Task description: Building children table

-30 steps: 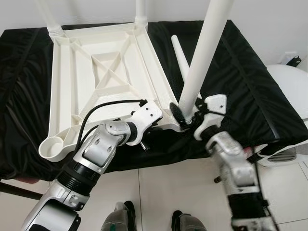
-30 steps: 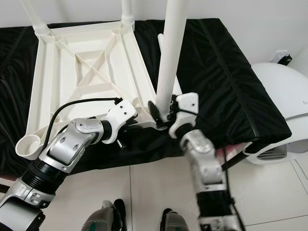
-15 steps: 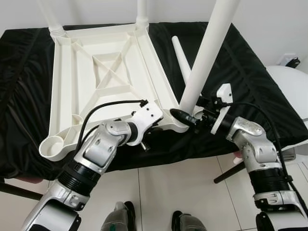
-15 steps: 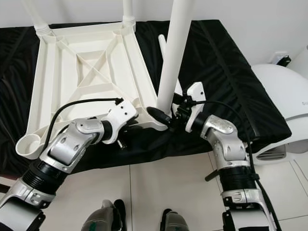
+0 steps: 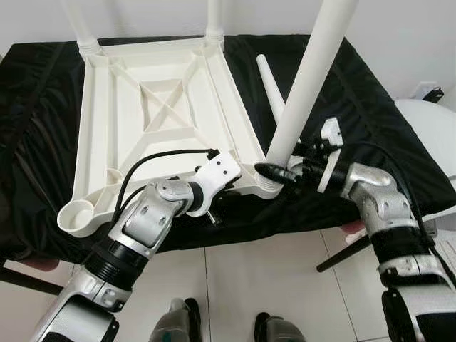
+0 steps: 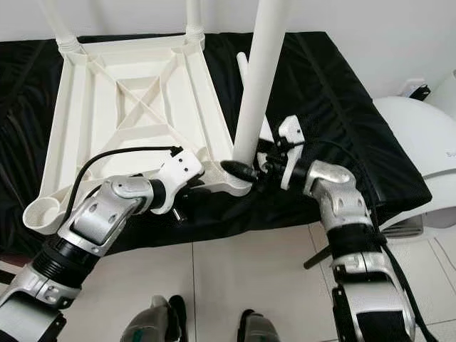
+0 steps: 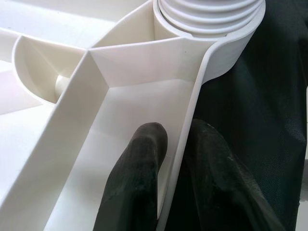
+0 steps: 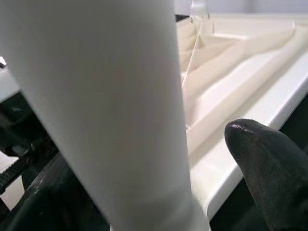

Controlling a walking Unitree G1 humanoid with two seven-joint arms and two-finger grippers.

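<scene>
Your left gripper [image 7: 175, 159] pinches the near rim of the upturned tabletop [image 5: 160, 117], one black finger inside the wall and one outside, jaws clamped on the plastic just beside the threaded corner socket [image 7: 209, 21]. Your right gripper [image 5: 281, 173], which half a second ago had its wrist in nearly the same place and a second ago came at the leg from below, now sits level at the foot of the upright leg [image 5: 306, 78], its fingers on either side of the shaft; the jaws are spread around the leg, and you cannot tell from the wrist view whether they actually squeeze it. That regrip suggests the leg is part-way screwed in and you are taking a fresh bite for another turn.

The leg's long axis runs up from the near right corner of the tabletop and leans slightly to your right, its free end pointing up. The tabletop lies ribs-up on the black-draped worktop [image 5: 370, 107], long side running away from you. A loose leg [image 5: 271, 85] lies on the cloth beyond the socket, tapered tip pointing away. Two fitted legs [image 5: 214, 18] stand at the far corners; the near left socket [image 5: 77, 217] is empty
</scene>
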